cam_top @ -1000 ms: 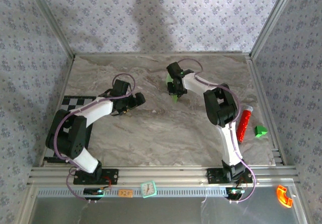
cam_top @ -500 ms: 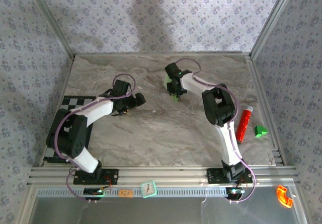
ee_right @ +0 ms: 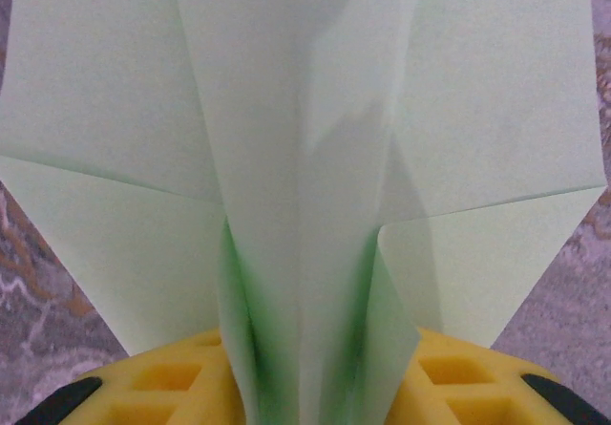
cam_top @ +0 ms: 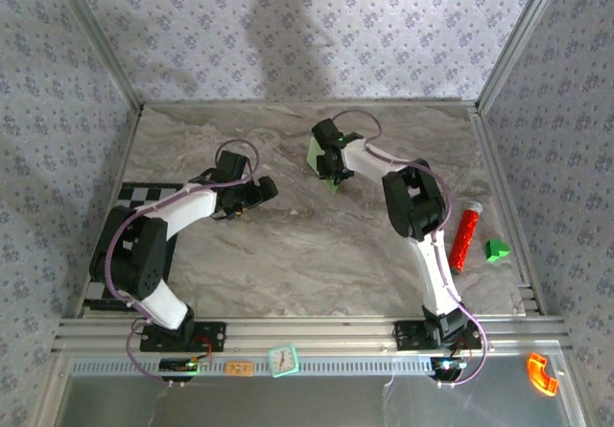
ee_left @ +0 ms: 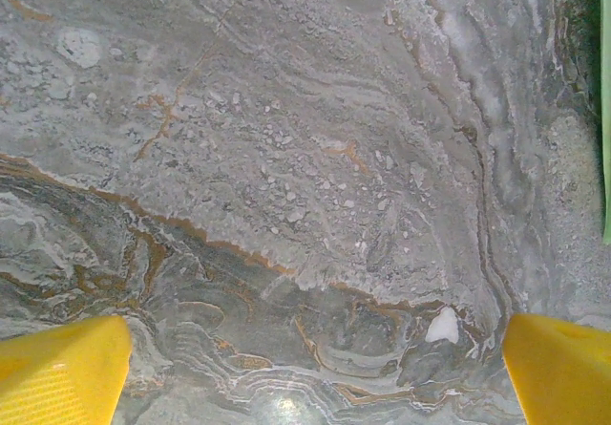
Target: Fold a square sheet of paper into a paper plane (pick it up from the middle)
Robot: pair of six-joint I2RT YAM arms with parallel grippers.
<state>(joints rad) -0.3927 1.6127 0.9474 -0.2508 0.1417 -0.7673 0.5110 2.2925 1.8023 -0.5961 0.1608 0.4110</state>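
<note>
The pale green paper (ee_right: 305, 110) is folded into a narrow creased shape with flaps spreading to both sides. My right gripper (ee_right: 305, 401) is part open around its centre fold, yellow fingers (ee_right: 162, 387) on either side. In the top view the right gripper (cam_top: 329, 165) has the paper (cam_top: 333, 184) between its fingers over the far middle of the table. My left gripper (cam_top: 265, 191) sits to the left of it, apart from the paper. Its yellow fingertips (ee_left: 57, 368) stand wide open over bare marble, and a strip of the paper's edge (ee_left: 606, 110) shows at the far right of the left wrist view.
A red cylinder (cam_top: 465, 237) and a small bright green block (cam_top: 496, 249) lie near the right wall. A checkerboard mat (cam_top: 142, 195) lies at the left edge under the left arm. An orange piece (cam_top: 542, 373) sits outside the front rail.
The right gripper has shifted slightly left and farther back with the paper. The left arm has hardly moved.
</note>
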